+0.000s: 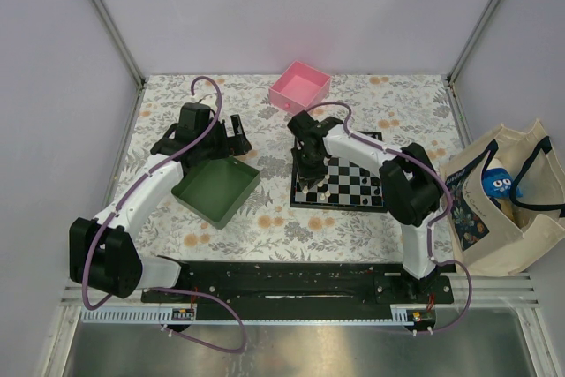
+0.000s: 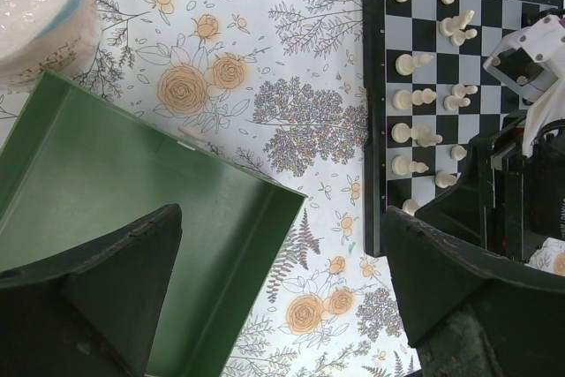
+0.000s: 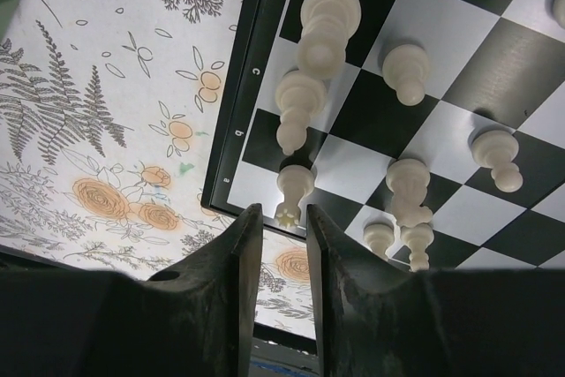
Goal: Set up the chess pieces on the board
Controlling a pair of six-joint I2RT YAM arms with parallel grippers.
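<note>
One cream piece (image 3: 292,193) at the board (image 3: 228,130) corner

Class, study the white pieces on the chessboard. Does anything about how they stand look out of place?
Yes. On the board, the white pieces are unevenly spaced. In the row farther from the board's edge, one pair and a second pair stand bunched together rather than one per square.

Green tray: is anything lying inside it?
Inside the green tray nothing shows on the visible floor. The left gripper has its fingers over the near part in the wrist view, hiding it.
</note>
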